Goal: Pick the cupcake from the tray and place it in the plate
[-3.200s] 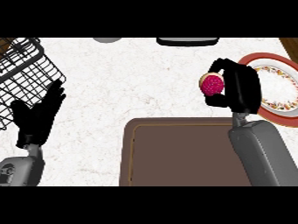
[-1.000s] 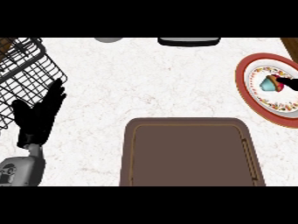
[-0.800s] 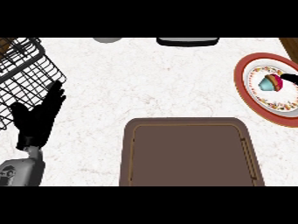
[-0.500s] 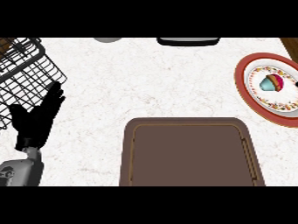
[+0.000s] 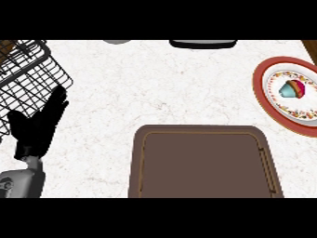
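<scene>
The cupcake (image 5: 293, 89) lies on its side on the plate (image 5: 268, 95) at the right edge of the frame, its teal wrapper toward the left and its pink top toward the right. The plate has a red rim and a patterned white centre. The brown tray (image 5: 205, 162) fills the lower middle of the frame, on the white counter (image 5: 161, 88). At lower left the left hand (image 5: 41, 124) rests with straight fingers pointing up, holding nothing, just beside a black wire rack (image 5: 16, 79) in the upper left. The right hand is out of view. 2 dark items are cut off at the top edge.
</scene>
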You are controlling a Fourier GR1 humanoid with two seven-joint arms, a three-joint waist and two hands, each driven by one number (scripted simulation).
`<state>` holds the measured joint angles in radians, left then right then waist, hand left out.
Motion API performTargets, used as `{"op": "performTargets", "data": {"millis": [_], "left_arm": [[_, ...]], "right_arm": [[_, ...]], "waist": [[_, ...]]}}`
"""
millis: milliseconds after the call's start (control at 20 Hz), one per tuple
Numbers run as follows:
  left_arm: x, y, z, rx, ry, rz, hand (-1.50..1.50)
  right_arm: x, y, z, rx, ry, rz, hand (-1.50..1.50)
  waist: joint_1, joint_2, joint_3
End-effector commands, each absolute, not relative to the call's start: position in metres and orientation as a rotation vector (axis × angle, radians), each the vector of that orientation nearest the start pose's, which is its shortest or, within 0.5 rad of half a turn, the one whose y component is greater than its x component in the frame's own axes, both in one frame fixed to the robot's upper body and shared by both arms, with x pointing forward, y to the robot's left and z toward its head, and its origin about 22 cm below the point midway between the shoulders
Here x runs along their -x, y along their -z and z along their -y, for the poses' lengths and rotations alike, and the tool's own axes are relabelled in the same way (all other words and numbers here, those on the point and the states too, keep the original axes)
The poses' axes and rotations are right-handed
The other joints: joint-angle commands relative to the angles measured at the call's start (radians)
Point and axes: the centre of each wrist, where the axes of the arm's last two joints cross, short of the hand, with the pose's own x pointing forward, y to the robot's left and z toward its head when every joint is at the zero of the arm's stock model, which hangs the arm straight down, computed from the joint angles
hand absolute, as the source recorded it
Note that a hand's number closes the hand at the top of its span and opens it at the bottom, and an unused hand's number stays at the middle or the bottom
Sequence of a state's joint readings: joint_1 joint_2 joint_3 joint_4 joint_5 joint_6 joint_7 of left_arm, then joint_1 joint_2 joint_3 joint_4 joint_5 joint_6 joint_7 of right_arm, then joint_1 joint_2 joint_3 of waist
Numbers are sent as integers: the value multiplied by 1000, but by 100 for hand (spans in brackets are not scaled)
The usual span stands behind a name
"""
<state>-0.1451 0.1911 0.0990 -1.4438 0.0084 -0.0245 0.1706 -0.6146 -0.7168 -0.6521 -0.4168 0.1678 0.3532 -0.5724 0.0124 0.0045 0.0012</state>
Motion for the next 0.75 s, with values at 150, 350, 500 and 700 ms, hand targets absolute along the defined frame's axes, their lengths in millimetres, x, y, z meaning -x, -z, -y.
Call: {"op": "performTargets", "data": {"millis": [150, 350, 500, 700], "left_arm": [[-290, -17, -288, -143, 87, 1403, 0], [-298, -32, -279, -161, 87, 1432, 0], [-278, -23, -285, -149, 88, 1411, 0], [-292, -29, -270, -169, 87, 1421, 0]], "right_arm": [[-296, -59, 526, 483, -11, 1735, -150], [-281, -77, 550, 499, 4, 1727, -150], [-260, -57, 556, 533, -35, 1699, -150], [-255, -65, 564, 538, -22, 1674, -150]], "waist": [[3, 3, 0], [6, 5, 1], [8, 3, 2], [10, 5, 2]]}}
